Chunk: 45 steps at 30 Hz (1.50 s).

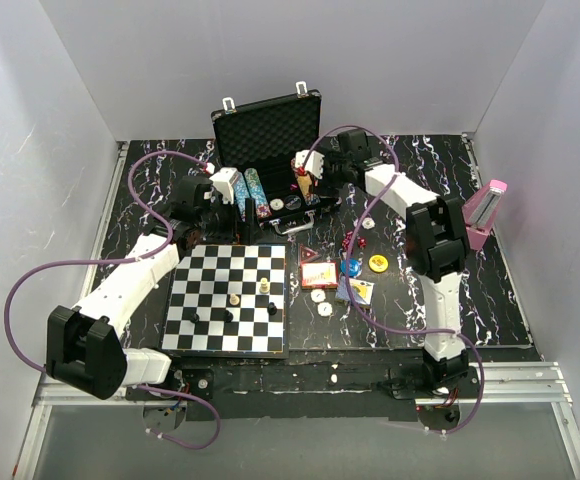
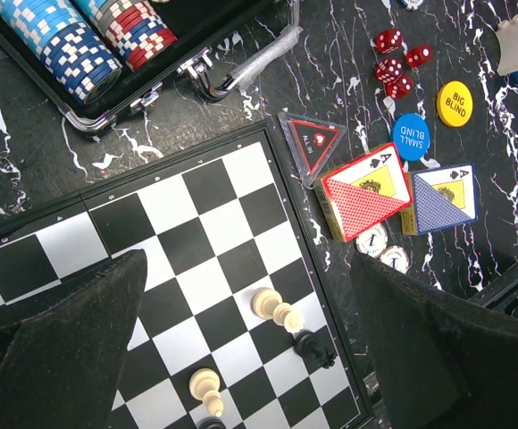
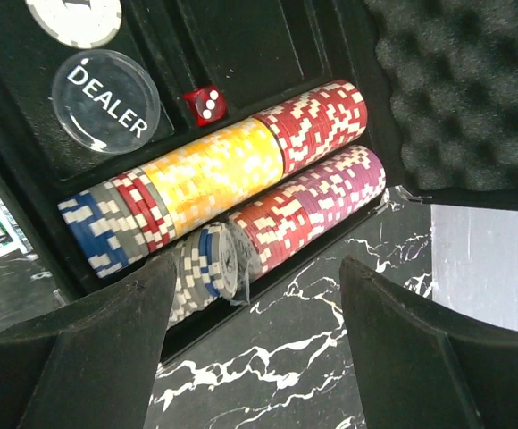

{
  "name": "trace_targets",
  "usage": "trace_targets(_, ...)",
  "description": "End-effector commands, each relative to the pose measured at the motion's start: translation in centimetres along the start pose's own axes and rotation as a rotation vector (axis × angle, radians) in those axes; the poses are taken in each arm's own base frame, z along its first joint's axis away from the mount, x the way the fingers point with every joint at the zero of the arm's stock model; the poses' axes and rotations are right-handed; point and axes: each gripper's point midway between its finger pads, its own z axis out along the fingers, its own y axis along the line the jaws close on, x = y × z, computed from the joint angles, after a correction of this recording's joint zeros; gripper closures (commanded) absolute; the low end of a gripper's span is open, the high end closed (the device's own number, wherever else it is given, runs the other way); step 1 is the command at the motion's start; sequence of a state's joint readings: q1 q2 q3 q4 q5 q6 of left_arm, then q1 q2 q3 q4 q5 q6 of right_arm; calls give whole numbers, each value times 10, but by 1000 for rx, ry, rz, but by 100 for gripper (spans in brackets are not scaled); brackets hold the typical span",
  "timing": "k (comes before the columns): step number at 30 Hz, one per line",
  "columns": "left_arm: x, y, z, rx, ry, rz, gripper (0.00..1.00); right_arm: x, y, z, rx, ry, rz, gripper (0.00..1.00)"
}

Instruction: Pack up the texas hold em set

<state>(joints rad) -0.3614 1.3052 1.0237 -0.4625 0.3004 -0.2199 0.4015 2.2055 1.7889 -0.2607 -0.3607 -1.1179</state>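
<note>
case (image 1: 267, 120) open at back of bench (image 1: 510, 290), chip rows (image 3: 241, 170) inside. right claw (image 3: 257, 295) hangs over them, jaws wide, nothing held. left claw (image 2: 248, 264) wide too, empty, above chessboard (image 2: 205, 214). risk: near chip row sits by the case rim, may roll out if nudged. decks (image 2: 366, 192), dice (image 2: 393, 67), blind buttons (image 2: 411, 136) lie loose right of the board, not yet packed; a low reach could topple chess pieces (image 2: 275, 310). metronome (image 1: 485, 212) far right.
</note>
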Motion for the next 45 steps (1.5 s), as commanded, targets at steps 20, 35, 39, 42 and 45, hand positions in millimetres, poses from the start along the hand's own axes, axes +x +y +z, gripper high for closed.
trace_targets(20, 5, -122, 31, 208, -52, 75, 5, -140, 10, -234, 306, -515, 1049, 34)
trace_targets(35, 107, -296, 141, 714, 261, 287, 13, -165, 88, -326, 276, -511, 1236, 46)
trace_targets(39, 116, -317, 153, 722, 272, 361, 13, -193, 109, -356, 166, -582, 1263, 44)
trace_targets(42, 126, -344, 161, 756, 283, 397, 12, -215, 126, -364, 22, -685, 1320, 44)
trace_targets(45, 140, -364, 172, 767, 294, 435, 13, -215, 133, -362, 12, -683, 1342, 46)
